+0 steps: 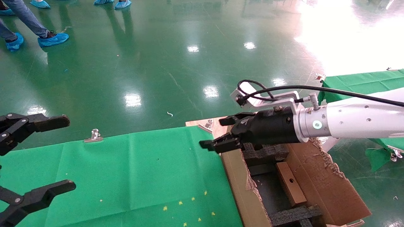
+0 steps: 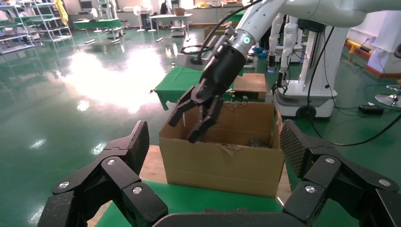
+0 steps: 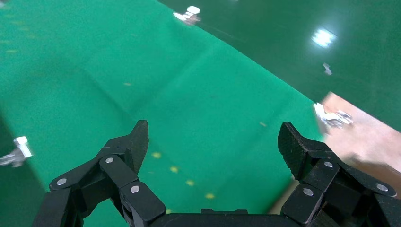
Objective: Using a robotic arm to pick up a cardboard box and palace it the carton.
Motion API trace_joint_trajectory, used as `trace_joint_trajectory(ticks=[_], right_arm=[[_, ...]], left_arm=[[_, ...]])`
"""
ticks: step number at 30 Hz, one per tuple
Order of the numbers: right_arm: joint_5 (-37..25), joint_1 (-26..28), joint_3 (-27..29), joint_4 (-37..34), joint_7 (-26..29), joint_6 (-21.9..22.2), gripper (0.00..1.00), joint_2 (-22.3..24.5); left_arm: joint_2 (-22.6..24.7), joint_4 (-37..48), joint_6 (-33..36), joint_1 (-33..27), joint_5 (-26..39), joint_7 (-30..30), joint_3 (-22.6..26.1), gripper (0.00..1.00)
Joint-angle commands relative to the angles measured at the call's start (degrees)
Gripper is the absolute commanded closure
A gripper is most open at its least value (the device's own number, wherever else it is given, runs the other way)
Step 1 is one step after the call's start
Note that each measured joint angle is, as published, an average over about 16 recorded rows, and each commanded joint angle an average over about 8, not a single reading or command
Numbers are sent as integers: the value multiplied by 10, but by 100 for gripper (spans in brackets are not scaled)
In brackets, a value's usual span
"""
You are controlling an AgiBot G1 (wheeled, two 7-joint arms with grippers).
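Box (image 1: 290,183) is seen inside the carton (image 1: 236,176), set on its narrow edge on the dark floor of the interior, between a foam insert (image 1: 295,215) at the carton's near end and another (image 1: 266,153) at its far end. It is touched by neither gripper. A small black mark is shown on its upper face.

Well to the left of the carton, the left gripper (image 1: 68,153) is held over the green cloth (image 1: 142,176); its fingers are spread wide and nothing is held between them.

The carton's ragged right wall stands upright.

Above the carton's far left corner, the right gripper (image 1: 213,132) is held out slanting downward, its fingertips reaching past the carton's left wall toward the cloth. Its fingers are parted and empty, as is confirmed in the left wrist view (image 2: 184,128) and in the right wrist view (image 3: 213,137), where only cloth is seen between them. Behind it, the white robotic arm (image 1: 363,121) with its green ring light (image 1: 317,125) extends across the carton from the right.

At the cloth's far edge, left of the carton, a metal clip (image 1: 94,135) is fixed. Beyond the carton lies the glossy green floor (image 1: 157,63), and far off to the left blue shoe covers (image 1: 53,38) are worn by people standing there.
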Motion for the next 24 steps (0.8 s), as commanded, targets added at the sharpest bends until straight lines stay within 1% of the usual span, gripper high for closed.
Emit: trace_joint_trajectory(ticks=[1,21,24], right_arm=[[23,-15,23,-1,-29,-16,0,-2],[246,-165,250,-13,-315,-178,0,-21],[263,-176,267,-14,-336,-190,0,-23]], left_arm=[[0,0,0,0,0,0,0,0],[0,0,0,0,0,0,0,0],[0,0,0,0,0,0,0,0]])
